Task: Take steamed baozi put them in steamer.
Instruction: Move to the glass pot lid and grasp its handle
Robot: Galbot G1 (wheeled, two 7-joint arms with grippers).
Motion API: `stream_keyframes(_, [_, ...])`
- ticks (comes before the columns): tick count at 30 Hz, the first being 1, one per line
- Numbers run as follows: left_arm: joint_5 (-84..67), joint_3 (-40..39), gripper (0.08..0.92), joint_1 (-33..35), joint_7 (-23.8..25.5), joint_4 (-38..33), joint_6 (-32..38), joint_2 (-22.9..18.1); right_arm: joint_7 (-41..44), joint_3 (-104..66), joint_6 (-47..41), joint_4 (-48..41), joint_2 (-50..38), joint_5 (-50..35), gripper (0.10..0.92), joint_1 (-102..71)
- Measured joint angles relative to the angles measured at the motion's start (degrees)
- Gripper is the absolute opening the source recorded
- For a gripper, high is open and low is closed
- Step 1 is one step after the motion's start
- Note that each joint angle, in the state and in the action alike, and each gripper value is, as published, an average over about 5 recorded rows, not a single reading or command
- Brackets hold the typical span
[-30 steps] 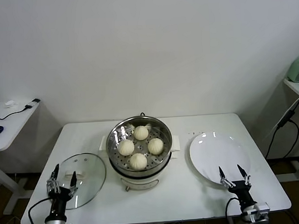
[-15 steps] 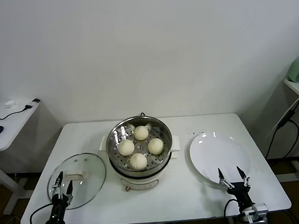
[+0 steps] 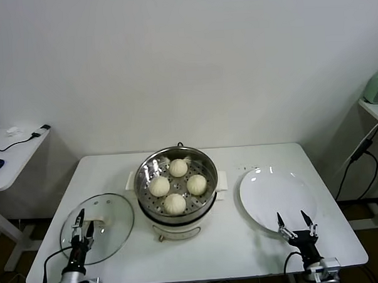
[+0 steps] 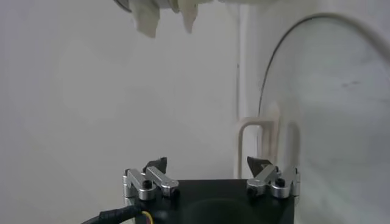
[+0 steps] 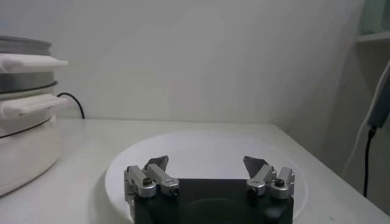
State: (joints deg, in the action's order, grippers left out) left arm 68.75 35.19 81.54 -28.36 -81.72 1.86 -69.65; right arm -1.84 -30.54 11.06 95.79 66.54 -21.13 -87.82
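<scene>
While four buns sit in the steamer, flanked by a glass lid and white plate, the left claw and right claw hover open, empty

baozi: four, cream-white, plain and unmarked
steamer: shiny steel pot, tray dotted with round holes, cream-white base and side handles
lid: clear glass, silver rim, pale knob
plate: plain glossy white
bench: plain white
left tool: black fingers, silver metal links
right tool: black fingers, silver links, black body
wall: plain off-white
</scene>
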Motion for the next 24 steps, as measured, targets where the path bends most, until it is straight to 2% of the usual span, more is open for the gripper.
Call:
stream_keyframes(6, [0.17, -0.68, 0.822, -1.91, -0.03, 1.99, -0.1, 0.71, -0.05, 0.22, -0.14, 0.22, 0.18, 0.35, 0.823, 0.24])
stream_keyframes(9, [0.22, -0.88, 0.795, -2.35, -0.21, 3.03, -0.19, 0.97, -0.05, 0.3, -0.14, 0.29, 0.2, 0.59, 0.823, 0.13])
stream_keyframes(24, [-0.36, -1.48, 0.375, -3.66, -1.29, 5.88, -0.62, 0.54, -0.35, 1.42, -0.55, 0.89, 0.4, 2.14, 0.823, 0.41])
